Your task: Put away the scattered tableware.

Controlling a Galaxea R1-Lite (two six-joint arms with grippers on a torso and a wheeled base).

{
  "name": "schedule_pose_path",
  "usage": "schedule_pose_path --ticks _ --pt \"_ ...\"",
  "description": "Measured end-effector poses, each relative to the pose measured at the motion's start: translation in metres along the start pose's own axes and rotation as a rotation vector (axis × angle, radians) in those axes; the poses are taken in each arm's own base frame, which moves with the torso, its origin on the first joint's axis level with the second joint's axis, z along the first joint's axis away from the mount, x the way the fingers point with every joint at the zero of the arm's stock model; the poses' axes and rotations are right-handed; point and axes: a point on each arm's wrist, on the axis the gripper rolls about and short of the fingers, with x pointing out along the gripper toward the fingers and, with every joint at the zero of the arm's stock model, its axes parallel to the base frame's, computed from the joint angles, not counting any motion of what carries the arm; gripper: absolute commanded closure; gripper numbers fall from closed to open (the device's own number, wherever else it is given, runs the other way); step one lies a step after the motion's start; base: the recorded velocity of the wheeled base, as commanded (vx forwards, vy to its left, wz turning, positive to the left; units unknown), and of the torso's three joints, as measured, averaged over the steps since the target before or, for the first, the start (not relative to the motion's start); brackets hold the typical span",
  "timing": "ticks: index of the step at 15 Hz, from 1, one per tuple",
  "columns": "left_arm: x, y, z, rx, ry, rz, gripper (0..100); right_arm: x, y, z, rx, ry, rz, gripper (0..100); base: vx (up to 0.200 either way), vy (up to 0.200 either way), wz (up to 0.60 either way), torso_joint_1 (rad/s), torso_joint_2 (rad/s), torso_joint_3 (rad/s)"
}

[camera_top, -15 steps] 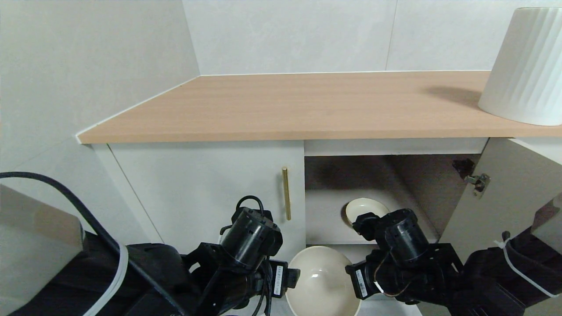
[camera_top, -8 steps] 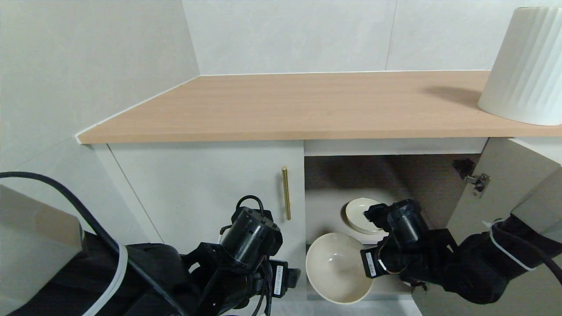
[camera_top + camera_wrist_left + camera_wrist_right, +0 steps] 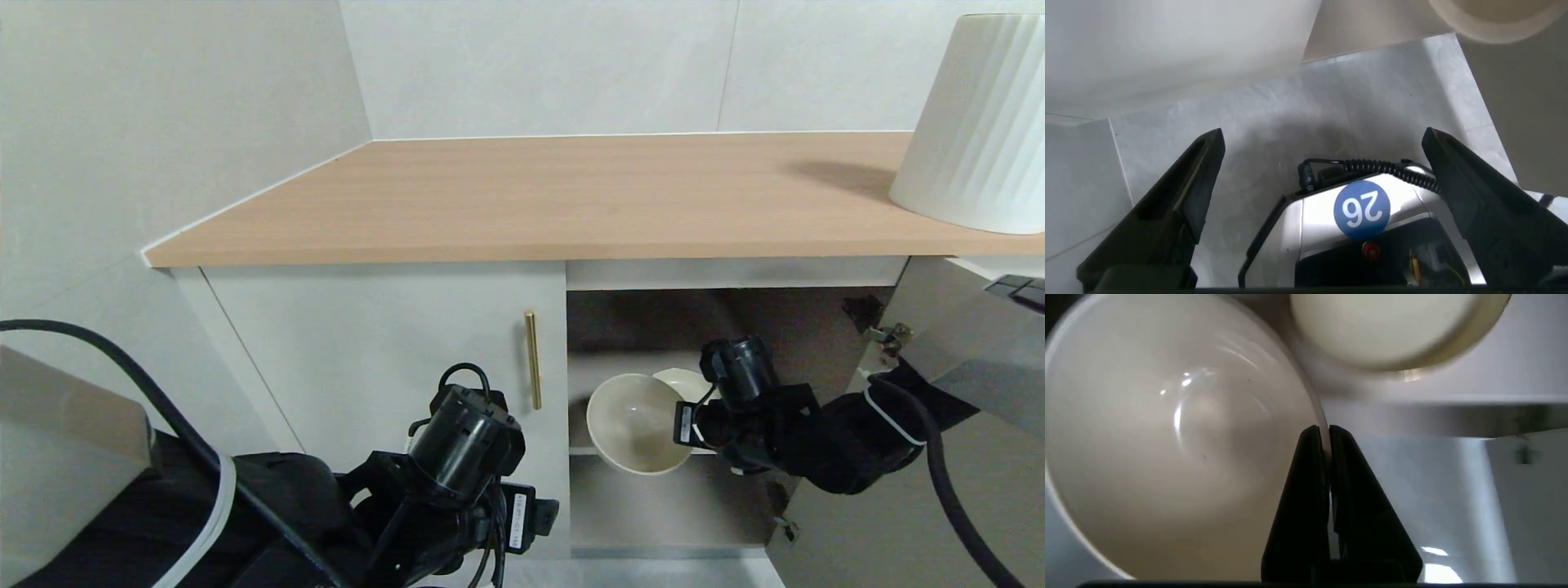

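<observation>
My right gripper (image 3: 684,425) is shut on the rim of a cream bowl (image 3: 635,423), which it holds tilted at the open front of the cabinet, level with the shelf. In the right wrist view the fingers (image 3: 1327,478) pinch the bowl (image 3: 1176,433) rim. A small cream plate (image 3: 684,382) lies on the cabinet shelf (image 3: 604,365) just behind the bowl, seen as the plate (image 3: 1388,327) in the right wrist view. My left gripper (image 3: 1323,204) stands open low in front of the closed left door, with nothing between its fingers.
The right cabinet door (image 3: 922,425) stands open at the right. The left door (image 3: 384,343) is closed and has a brass handle (image 3: 532,359). A white ribbed lampshade (image 3: 976,122) stands on the wooden countertop (image 3: 531,196). The lower cabinet compartment (image 3: 661,506) lies below the shelf.
My right arm has moved the bowl forward to the shelf, next to the small plate. The left arm has stayed still.
</observation>
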Motion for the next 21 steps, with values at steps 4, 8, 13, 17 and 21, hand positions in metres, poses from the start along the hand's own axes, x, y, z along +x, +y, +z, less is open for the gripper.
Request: schedule_pose_path --ticks 4,8,13,17,21 --pt "0.000 0.000 0.000 0.000 0.001 0.001 0 0.008 -0.006 0.023 0.140 -0.069 -0.032 100 0.000 0.000 0.00 0.000 0.00 0.000" --pt "0.000 0.000 0.000 0.001 0.002 0.001 0 0.015 -0.013 0.035 0.190 -0.113 -0.064 100 0.000 0.000 0.00 0.000 0.00 0.000" --pt "0.001 0.000 -0.001 0.001 0.003 0.001 0 0.031 -0.028 0.040 0.210 -0.137 -0.177 100 0.000 0.000 0.00 0.000 0.00 0.000" --pt "0.001 0.000 0.000 0.001 0.003 0.002 0 0.044 -0.039 0.044 0.225 -0.134 -0.234 100 0.000 0.000 0.00 0.000 0.00 0.000" --pt "0.001 0.000 -0.001 0.001 0.004 0.001 0 0.051 -0.047 0.045 0.234 -0.131 -0.253 100 0.000 0.000 0.00 0.000 0.00 0.000"
